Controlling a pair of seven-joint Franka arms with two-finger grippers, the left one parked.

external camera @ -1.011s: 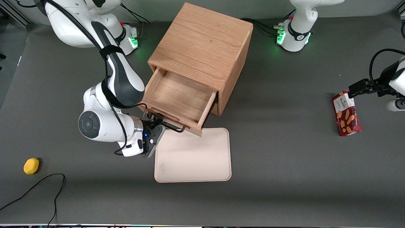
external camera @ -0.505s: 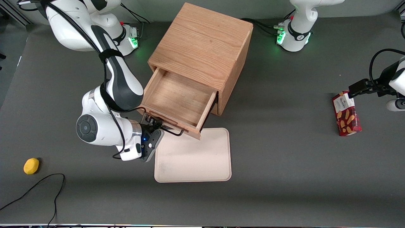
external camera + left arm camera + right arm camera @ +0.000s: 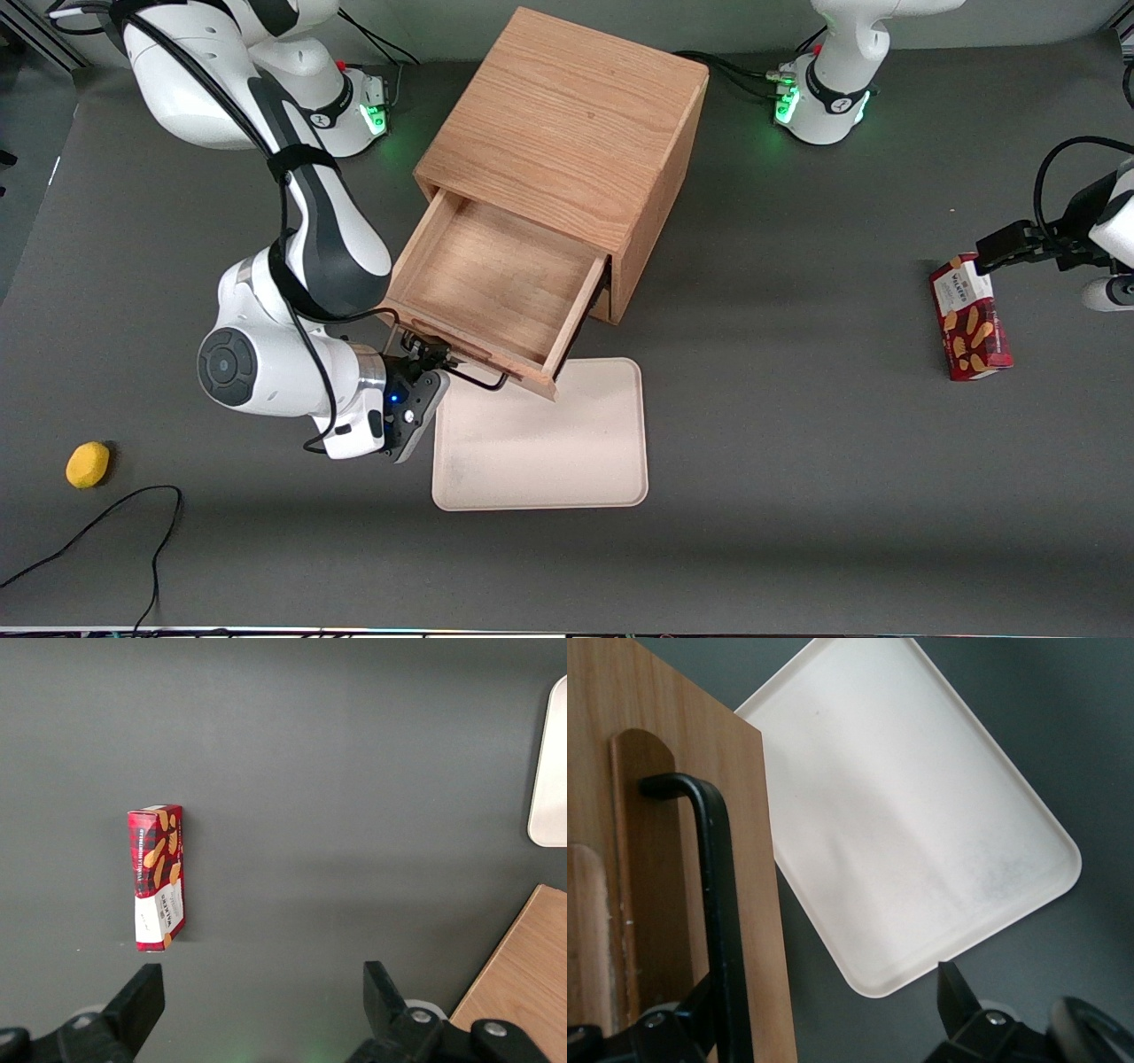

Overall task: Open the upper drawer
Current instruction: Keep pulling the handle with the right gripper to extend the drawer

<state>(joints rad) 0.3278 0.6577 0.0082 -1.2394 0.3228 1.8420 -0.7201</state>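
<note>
1. Near the middle of the dark grey table (image 3: 797, 461), the upper drawer (image 3: 492, 279), a wide shallow light oak box, is seen pulled well out of the light oak cabinet (image 3: 567, 133); its bare wooden floor is exposed to the front view.
2. Its direction of travel is set diagonally, out of the cabinet toward the front camera and the working arm's end of the table, and its front panel runs crosswise to that line.
3. A thin black wire bar handle (image 3: 718, 904) is mounted along the drawer front, lying parallel to the panel's long edge.
4. The gripper (image 3: 423, 353) of the working arm is placed at the handle's end nearer the working arm; in the right wrist view the bar is seen passing between two spread fingers (image 3: 957, 1001), so the jaws are parted around it rather than clamped.
5. A cream rectangular plastic tray (image 3: 540, 470) lies flat on the table just in front of the drawer, and the drawer's front corner is overhanging the tray's edge.
6. Toward the parked arm's end a red biscuit box (image 3: 970, 319) is lying, and toward the working arm's end a small yellow lemon-like object (image 3: 88, 464), well apart from the cabinet.
</note>
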